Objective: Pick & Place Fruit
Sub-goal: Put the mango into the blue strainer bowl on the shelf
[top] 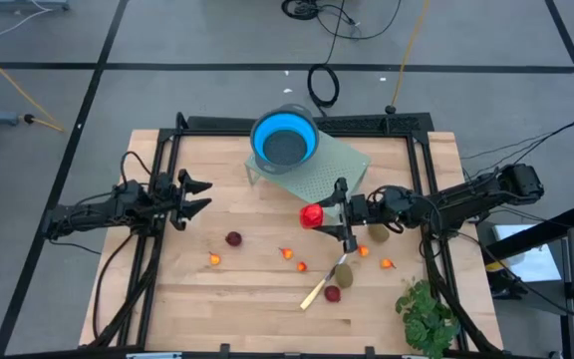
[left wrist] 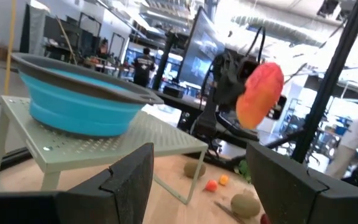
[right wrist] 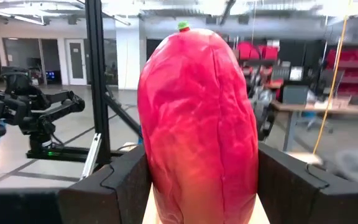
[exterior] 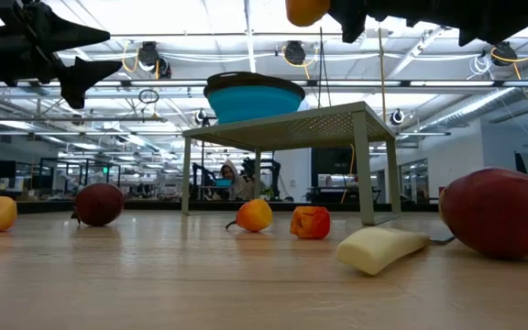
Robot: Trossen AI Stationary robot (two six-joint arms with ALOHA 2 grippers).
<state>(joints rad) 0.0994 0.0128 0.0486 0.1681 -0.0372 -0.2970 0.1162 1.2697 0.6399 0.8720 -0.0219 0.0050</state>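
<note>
From above, the right gripper (top: 319, 216) holds the long red-orange fruit piece (top: 311, 215) just in front of the blue collapsible bowl (top: 284, 138), which sits on a pale green perforated metal stand (top: 339, 163). This looks like the carry step: the piece is lifted clear of the wooden table (top: 217, 309), and the next move would call for bringing it up over the bowl and letting go. The left gripper (top: 195, 195) waits well to the left of the bowl, fingers spread wide, holding nothing. Other fruit lies on the board nearer than the bowl: a dark red ball (top: 233, 238), a brownish-green oval (top: 343, 273), tiny orange pieces.

At table height, the bowl (exterior: 254, 95) sits on its stand, with small fruit (exterior: 254, 215) below.

The left wrist view shows the red-orange piece (left wrist: 259, 93) hanging beside the bowl (left wrist: 76, 99), higher than its rim.

The right wrist view shows both fingers (right wrist: 114, 186) pressed against the piece (right wrist: 197, 124), partly closed around it.
</note>
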